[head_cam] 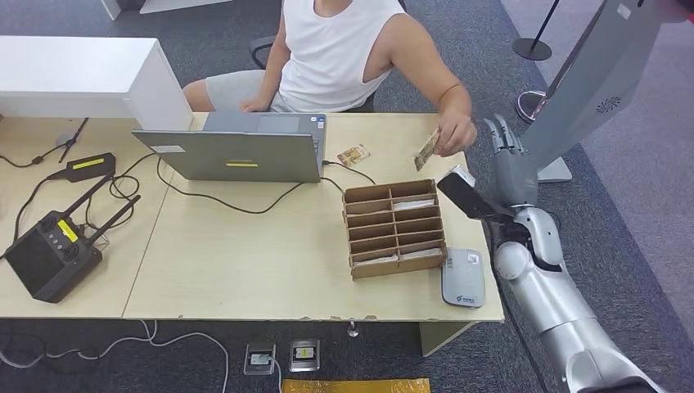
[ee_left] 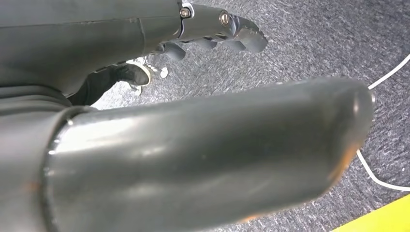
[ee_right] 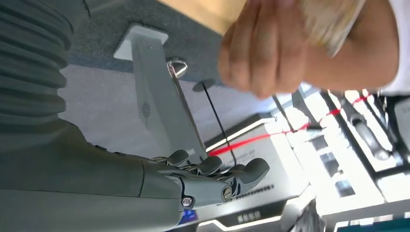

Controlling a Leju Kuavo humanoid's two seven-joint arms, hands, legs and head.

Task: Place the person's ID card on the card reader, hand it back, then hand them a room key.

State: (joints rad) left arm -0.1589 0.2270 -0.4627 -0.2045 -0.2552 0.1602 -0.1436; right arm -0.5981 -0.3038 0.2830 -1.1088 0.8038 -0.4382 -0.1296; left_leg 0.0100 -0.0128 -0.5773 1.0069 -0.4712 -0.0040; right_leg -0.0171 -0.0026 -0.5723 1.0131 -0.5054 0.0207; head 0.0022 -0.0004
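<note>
From the head view, a person in a white sleeveless top sits at the far side of the pale wooden worktop [head_cam: 245, 270], their hand [head_cam: 455, 133] pinching a small beige ID card [head_cam: 425, 149] above the far right corner. Just to its right the robot's silver right hand [head_cam: 506, 155] is raised, fingers straight and apart, holding nothing. Between them and the near edge stand a brown cardboard divider box with white cards in its slots [head_cam: 396, 228] and a flat grey card reader [head_cam: 463, 277] at the near right. A grey open laptop [head_cam: 245, 147] and a black controller with antennas [head_cam: 53, 250] lie further left.

The left wrist view shows the left hand [ee_left: 212, 34] above grey carpet, fingers extended, nothing in them.

The right wrist view shows the person's hand with the blurred card [ee_right: 333, 21] close beyond the spread fingers [ee_right: 251, 171].
</note>
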